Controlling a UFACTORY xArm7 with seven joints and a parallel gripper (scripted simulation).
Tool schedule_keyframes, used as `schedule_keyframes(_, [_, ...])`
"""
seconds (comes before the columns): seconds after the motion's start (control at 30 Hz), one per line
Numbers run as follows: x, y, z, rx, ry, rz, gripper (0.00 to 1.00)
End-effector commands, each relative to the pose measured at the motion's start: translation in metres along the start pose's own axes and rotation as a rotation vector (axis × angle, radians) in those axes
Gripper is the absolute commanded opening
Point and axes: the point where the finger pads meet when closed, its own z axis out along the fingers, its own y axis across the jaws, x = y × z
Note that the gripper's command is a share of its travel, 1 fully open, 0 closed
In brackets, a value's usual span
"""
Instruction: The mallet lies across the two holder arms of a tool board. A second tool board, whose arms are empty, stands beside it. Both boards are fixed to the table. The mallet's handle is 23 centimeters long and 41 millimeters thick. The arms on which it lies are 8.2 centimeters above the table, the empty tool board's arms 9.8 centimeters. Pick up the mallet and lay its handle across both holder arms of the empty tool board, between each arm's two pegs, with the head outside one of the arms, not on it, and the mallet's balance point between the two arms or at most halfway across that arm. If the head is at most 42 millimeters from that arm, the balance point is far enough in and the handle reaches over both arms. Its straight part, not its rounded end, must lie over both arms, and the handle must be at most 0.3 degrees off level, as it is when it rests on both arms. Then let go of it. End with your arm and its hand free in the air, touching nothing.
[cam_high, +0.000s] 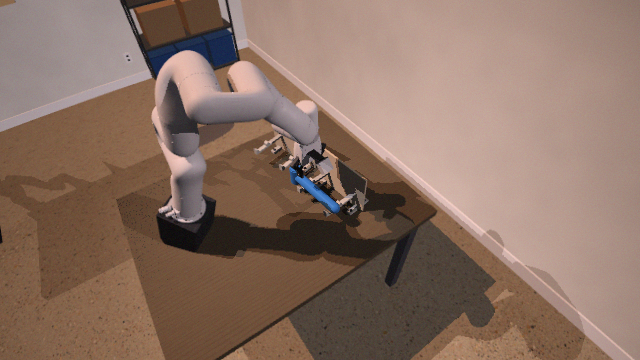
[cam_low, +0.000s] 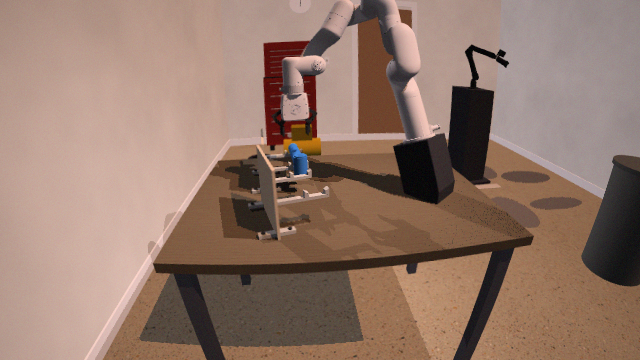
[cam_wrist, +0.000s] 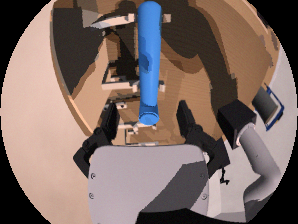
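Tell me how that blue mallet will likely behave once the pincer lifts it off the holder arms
The mallet looks rigid, so it should not sag. Its round handle could roll or slip in the open pincer. With the head at one end, it may tip head-down if gripped far from it.

No text, label, brand, number or sign can be read on anything.
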Motion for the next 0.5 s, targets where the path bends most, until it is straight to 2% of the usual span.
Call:
schedule_keyframes(0.0, [0.002,0.003,0.001,0.007,0.0,0.05,1.0])
schedule_keyframes(0.23, [0.002,0.003,0.007,0.007,0.001,0.05,1.0])
schedule_keyframes(0.37, [0.001,0.003,0.048,0.007,-0.002,0.047,1.0])
schedule_keyframes(0.47, [0.002,0.003,0.062,0.007,-0.001,0.048,1.0])
